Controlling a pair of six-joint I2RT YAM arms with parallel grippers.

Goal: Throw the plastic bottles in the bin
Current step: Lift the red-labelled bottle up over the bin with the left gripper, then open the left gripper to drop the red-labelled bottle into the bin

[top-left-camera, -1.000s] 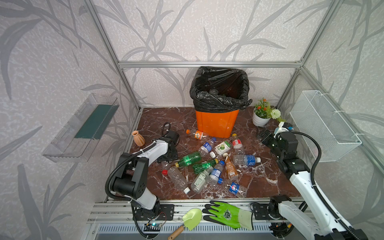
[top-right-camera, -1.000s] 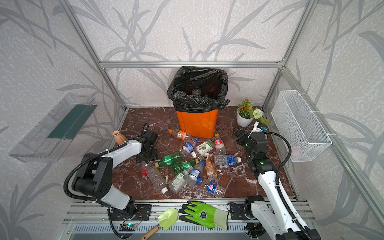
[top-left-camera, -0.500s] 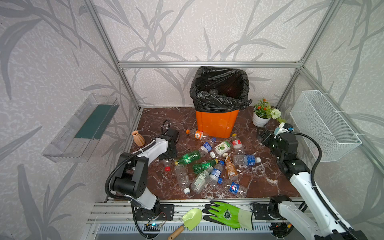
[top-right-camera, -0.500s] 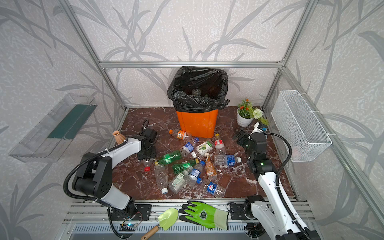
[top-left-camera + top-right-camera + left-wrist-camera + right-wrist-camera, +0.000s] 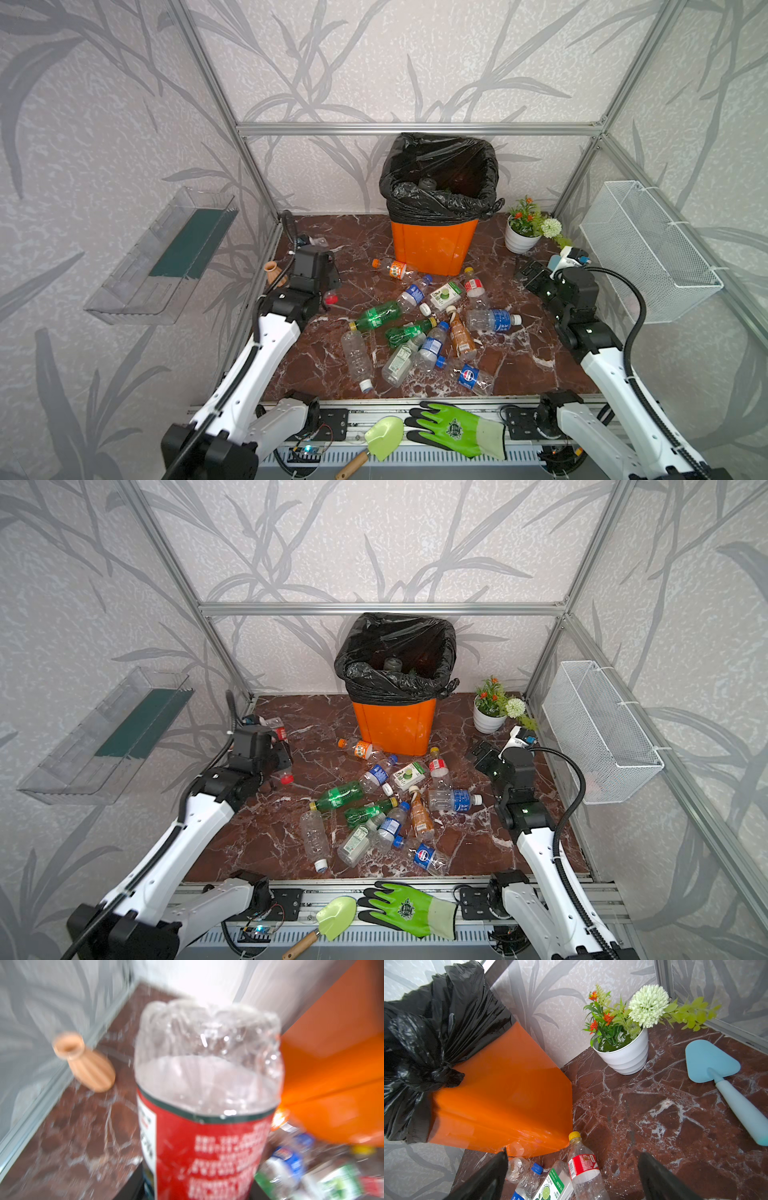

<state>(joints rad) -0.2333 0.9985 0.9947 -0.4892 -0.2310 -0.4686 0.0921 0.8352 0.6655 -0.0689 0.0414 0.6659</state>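
If the back wall counts as 12 o'clock on the bench (image 5: 519,361), the bin (image 5: 432,249) stands at 12, orange, with a black bag (image 5: 415,199) folded over its rim. At 9 to 10 o'clock the left gripper (image 5: 330,274) is clamped on the held bottle (image 5: 207,1126), which is clear with a red label. Its red cap points toward 6 and its base toward 12. The left wrist view is blurred, yet it shows that bottle filling the middle with black gripper parts at either side of it. The vase (image 5: 87,1068) lies beyond on one side and the bin's orange wall on the other. The held bottle is well apart from the bin.

At 3 o'clock the right gripper (image 5: 572,1154) hangs with its jaws wide and grips nothing. Its wrist view looks past them at the bin's corner, the flower pot (image 5: 623,1057) and a blue trowel (image 5: 712,1059) lying on the bench.

The other bottles (image 5: 409,330) lie on their sides in a loose heap from the centre toward 6 o'clock. 1 orange-label bottle (image 5: 392,269) lies just in front of the bin, and 1 yellow-cap bottle (image 5: 473,286) lies near the bin's corner on the 3 o'clock side. The flower pot sits at 1 to 2 o'clock. A glove (image 5: 457,428) and a green trowel (image 5: 384,432) lie off the bench past 6 o'clock.
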